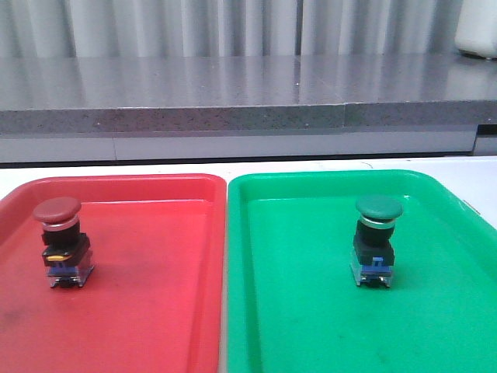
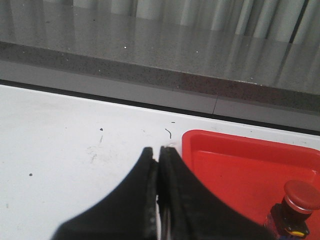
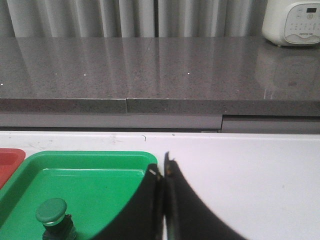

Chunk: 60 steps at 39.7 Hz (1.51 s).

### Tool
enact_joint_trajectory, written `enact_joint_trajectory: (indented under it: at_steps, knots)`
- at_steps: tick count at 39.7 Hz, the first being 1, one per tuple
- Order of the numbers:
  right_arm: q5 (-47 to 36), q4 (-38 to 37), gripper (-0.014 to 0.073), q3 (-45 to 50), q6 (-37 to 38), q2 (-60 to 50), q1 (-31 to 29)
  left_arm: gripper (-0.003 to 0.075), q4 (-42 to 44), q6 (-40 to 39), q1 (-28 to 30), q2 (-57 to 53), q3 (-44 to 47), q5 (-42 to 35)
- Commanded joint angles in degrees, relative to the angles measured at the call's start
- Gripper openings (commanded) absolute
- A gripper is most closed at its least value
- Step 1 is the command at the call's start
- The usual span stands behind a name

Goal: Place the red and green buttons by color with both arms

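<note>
Red cap: a dark red mushroom head is carried by the red button [image 1: 60, 239], above a silver collar, a black body with a yellow mark and a clear-blue base.
Green cap: the green button [image 1: 376, 238] is built the same way, with a dark green head, silver collar, black body and blue base.
Red tray [image 1: 147, 311]: 1 item is held, the red button, which is stood upright near the tray's left side.
Green tray [image 1: 311, 326]: 1 item is held, the green button, upright toward the tray's right half.
Trays: they are set side by side, edges nearly touching, on the white table [image 2: 60, 145].
Left gripper [image 2: 158, 155]: the fingers are pressed together with nothing between them, over the table just outside the red tray's corner.
Right gripper [image 3: 162, 170]: the fingers are likewise closed and nothing is held, by the green tray's edge.
Background: a grey stone counter [image 1: 233, 89] is seen behind the table.
</note>
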Motion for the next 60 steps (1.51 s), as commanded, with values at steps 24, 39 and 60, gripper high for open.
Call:
enact_joint_trajectory:
  at_steps: [24,39,60]
  knots:
    - [-4.5,-1.6,-0.0123,-1.3,-0.4,0.7,-0.3,-0.002,-0.5,-0.4,0.0,-1.0,1.4,-5.4]
    - [-9.6,5.8,-0.0123,6.1,-13.7,-1.1,-1.3,-0.002,-0.5,-0.4,0.0,-1.0,1.4,-5.4]
    - [-15.2,17.8,-0.0123,21.2,-20.8,-7.7,-9.9,-0.002,-0.5,-0.4,0.1,-0.9,1.4,-5.4]
